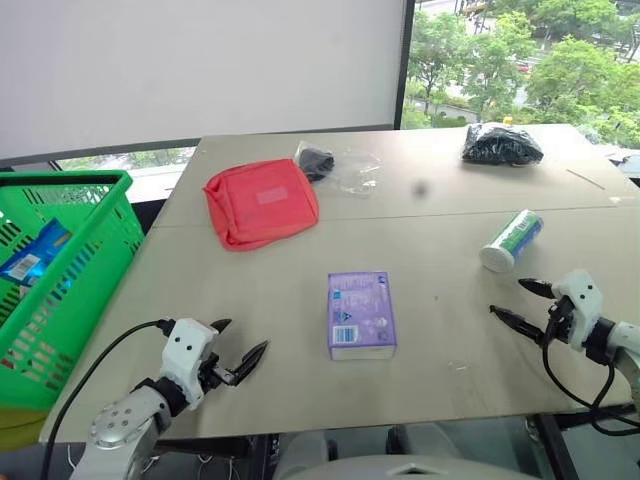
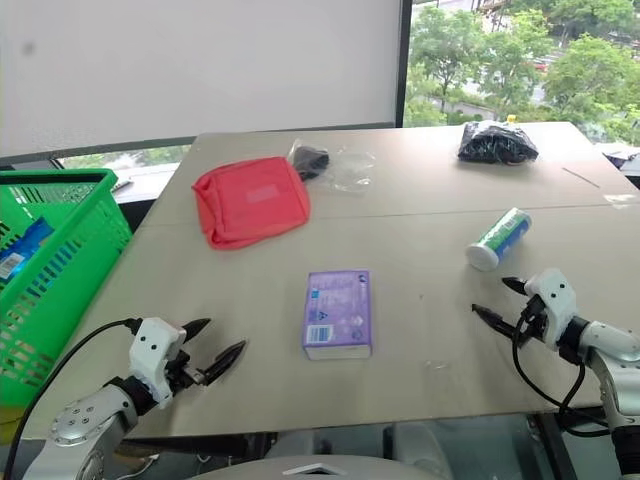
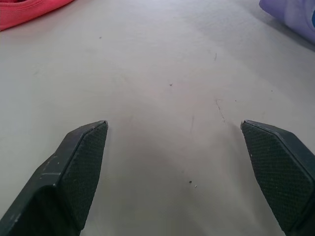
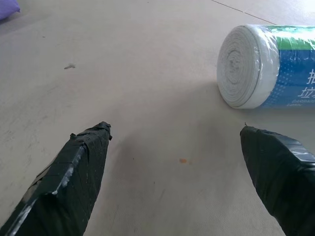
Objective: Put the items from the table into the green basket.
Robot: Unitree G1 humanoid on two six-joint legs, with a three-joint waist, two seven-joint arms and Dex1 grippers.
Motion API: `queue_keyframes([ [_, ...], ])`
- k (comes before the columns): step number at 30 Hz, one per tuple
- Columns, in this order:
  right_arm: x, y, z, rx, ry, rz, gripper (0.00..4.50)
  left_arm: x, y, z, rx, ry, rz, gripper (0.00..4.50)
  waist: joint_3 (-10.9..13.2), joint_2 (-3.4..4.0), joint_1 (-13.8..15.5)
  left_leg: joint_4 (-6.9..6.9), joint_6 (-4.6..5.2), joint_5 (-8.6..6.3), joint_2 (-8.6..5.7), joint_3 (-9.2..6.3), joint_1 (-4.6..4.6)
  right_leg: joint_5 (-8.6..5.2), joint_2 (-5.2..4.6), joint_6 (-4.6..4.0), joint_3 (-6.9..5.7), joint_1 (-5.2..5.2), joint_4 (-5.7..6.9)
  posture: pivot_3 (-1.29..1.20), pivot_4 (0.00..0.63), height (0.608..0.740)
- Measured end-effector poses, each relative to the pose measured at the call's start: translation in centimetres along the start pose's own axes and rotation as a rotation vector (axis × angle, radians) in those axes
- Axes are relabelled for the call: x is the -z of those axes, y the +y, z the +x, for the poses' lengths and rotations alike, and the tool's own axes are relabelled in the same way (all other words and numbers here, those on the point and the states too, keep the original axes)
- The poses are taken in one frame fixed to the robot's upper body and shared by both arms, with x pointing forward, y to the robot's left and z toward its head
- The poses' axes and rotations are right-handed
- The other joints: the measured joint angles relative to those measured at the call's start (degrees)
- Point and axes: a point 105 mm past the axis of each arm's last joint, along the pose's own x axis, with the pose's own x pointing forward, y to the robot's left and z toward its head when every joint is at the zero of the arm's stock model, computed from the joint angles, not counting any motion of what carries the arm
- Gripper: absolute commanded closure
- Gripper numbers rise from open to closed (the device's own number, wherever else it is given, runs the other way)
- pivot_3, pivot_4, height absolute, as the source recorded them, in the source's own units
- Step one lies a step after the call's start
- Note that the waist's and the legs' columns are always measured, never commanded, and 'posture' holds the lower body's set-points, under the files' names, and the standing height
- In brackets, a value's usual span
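Nearest you, your left gripper [image 1: 243, 340] sits low over the front left part of the table [image 1: 450, 350], its two black fingers [image 3: 81, 167] spread wide with nothing between them but bare tabletop. Your right gripper [image 1: 520, 302] is over the front right part of the table, its fingers [image 4: 78, 172] likewise spread wide and empty. Between the two, a little further in, the flat purple box [image 1: 360, 314] lies face up near the middle of the front panel, its barcode at the corner toward you, well apart from both grippers. Just beyond your right gripper, the white-and-green cylinder [image 1: 511, 240] lies on its side, its white end turned toward you; in the right wrist view it shows as a roll [image 4: 268, 66] with blue and green print, near one fingertip but not touching it. Off the table's left edge stands the green basket [image 1: 95, 235], with a blue packet [image 1: 33, 252] already lying inside it. Further back, the red zip pouch [image 1: 260, 201] lies flat across the seam between the two table panels. Right behind it, touching or nearly touching its far corner, you have the clear bag with black contents [image 1: 335, 165]. At the far right of the back panel sits the black crinkled bag [image 1: 501, 145], well apart from everything else.
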Motion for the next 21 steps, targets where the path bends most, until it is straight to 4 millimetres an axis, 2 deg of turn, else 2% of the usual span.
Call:
queue_keyframes([
  [8,1.1,0.4,-0.2,0.045,0.024,0.049,0.00,-2.0,0.6,1.3,0.040,-0.051,0.058,0.05,-0.15,0.09,-0.40,0.00,0.00,0.00,0.00,0.08,0.02,0.00,0.02,0.00,0.09,0.00,0.00,-0.11,0.000,0.740],
  [21,0.8,0.5,-0.2,0.049,0.022,0.042,0.00,-1.7,0.4,1.2,0.053,-0.041,0.049,0.05,-0.17,0.05,-1.38,0.00,0.00,0.00,0.02,0.05,0.01,0.00,0.03,0.01,0.06,0.00,0.01,-0.09,0.000,0.740],
])
